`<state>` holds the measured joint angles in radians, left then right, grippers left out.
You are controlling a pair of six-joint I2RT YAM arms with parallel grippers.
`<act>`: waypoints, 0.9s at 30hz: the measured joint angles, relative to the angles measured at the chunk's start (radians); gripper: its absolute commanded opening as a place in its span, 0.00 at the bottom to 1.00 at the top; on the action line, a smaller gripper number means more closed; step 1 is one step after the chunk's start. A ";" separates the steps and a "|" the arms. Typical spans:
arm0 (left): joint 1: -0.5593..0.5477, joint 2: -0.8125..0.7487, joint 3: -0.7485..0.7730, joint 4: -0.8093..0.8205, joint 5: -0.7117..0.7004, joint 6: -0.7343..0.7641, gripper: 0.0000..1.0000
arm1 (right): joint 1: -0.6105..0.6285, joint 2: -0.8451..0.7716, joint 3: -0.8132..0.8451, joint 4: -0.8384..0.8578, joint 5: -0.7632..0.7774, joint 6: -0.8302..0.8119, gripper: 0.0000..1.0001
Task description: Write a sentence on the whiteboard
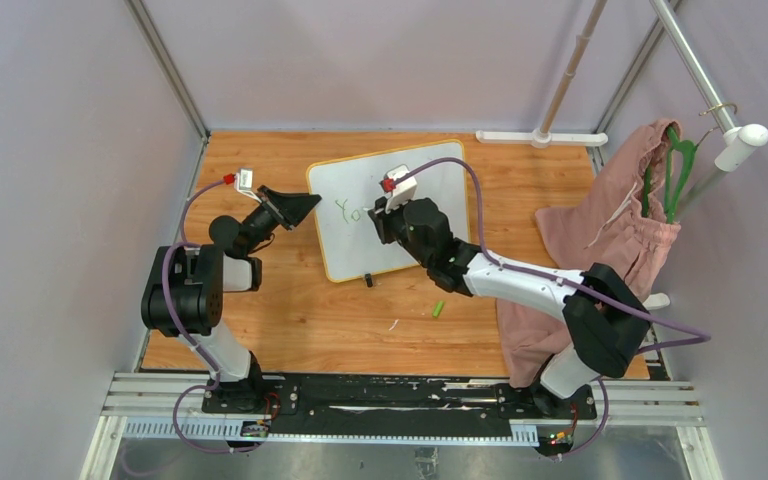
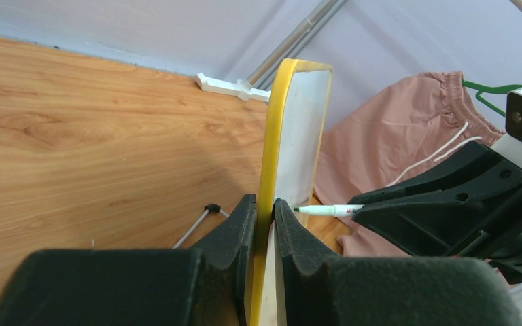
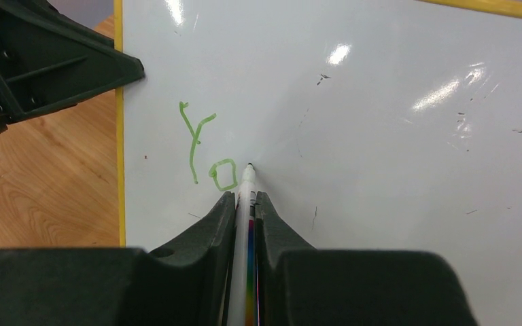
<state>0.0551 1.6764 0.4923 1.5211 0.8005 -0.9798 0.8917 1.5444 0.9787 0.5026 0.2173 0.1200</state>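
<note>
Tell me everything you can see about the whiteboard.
The whiteboard is a glossy white rectangle with rounded corners and a thin yellow rim, held tilted above the wooden table. The left gripper pinches its rim; the marker in the right gripper touches its face beside green letters "Yo".

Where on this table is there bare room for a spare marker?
Bare wood between the whiteboard and the arm bases, left of the green cap. Crowded: the board, held by the left gripper, marker in right gripper on it; cloth at right.
</note>
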 measured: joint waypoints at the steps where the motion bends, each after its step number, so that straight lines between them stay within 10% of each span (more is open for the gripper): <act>1: 0.000 0.000 0.000 0.000 0.000 0.000 0.00 | 0.000 0.003 0.005 -0.001 0.000 0.000 0.00; 27: 0.000 0.000 0.000 -0.002 0.000 0.000 0.00 | 0.005 -0.020 -0.080 0.029 -0.006 0.041 0.00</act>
<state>0.0551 1.6764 0.4923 1.5196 0.8001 -0.9798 0.8967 1.5242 0.8989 0.5312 0.2115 0.1612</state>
